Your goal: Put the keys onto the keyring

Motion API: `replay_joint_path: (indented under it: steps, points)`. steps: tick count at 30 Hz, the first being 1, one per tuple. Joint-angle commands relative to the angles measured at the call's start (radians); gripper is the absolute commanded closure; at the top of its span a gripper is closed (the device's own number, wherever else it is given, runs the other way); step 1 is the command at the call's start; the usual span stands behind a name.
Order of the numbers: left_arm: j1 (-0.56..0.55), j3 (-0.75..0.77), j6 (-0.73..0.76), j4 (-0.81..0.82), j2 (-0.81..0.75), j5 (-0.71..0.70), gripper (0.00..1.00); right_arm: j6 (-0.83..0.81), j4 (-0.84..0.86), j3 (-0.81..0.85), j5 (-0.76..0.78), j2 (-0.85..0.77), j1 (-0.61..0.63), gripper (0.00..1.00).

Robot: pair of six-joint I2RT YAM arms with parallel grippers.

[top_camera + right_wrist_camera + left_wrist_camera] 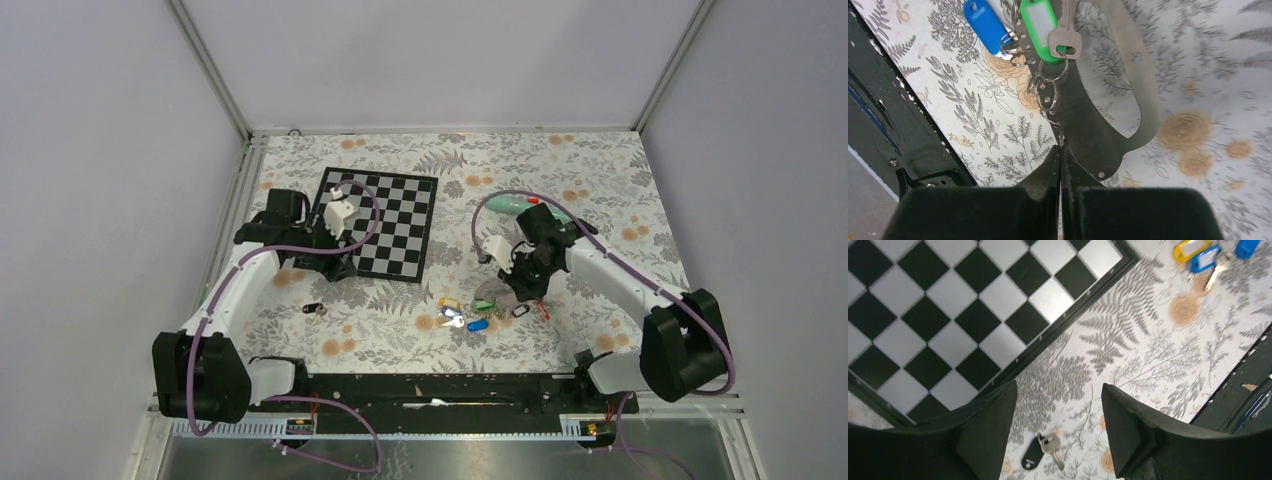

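**Right fingers shut at the keyring; left gripper open beside the chessboard**

The keyring (1088, 145) shows in the right wrist view as a flat grey band bent into an oval loop, lying on the floral tablecloth (600, 160). A green-tagged key (1040, 27) and a blue-tagged key (985, 25) lie at its far end. A short chain of small split rings (1048, 95) runs from them towards the fingertips. The right gripper (1060, 150) has its fingers pressed together with no gap, the tips on the band's edge where that chain ends. Whether they pinch the band or a ring I cannot tell.

From above, the keys (460, 315) sit as a small coloured cluster near the middle of the table's near side, just left of the right gripper (525, 285). There the loop is only a faint grey patch. A black-tagged key (1040, 452) lies apart, below the left gripper (1059, 390). Its fingers are spread wide and hold nothing.

The chessboard (385, 220) borders the left gripper. A teal tube (515, 207) lies behind the right one. The dark base rail (430, 390) runs close along the near side of the cluster.
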Motion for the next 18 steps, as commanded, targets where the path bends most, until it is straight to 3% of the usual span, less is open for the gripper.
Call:
replay_joint_path:
  steps: [1, 12, 18]
  points:
    - [-0.041, 0.076, -0.021, 0.095, 0.002, 0.177, 0.33, 0.001, -0.068, 0.091, 0.006, -0.092, -0.005, 1.00]
    - [-0.259, 0.178, -0.132, 0.393, 0.034, 0.415, 0.38, -0.009, -0.070, 0.315, -0.152, -0.181, -0.005, 1.00]
    - [-0.385, 0.294, -0.060, 0.427, 0.109, 0.541, 0.46, 0.051, 0.048, 0.374, -0.303, -0.188, -0.005, 1.00]
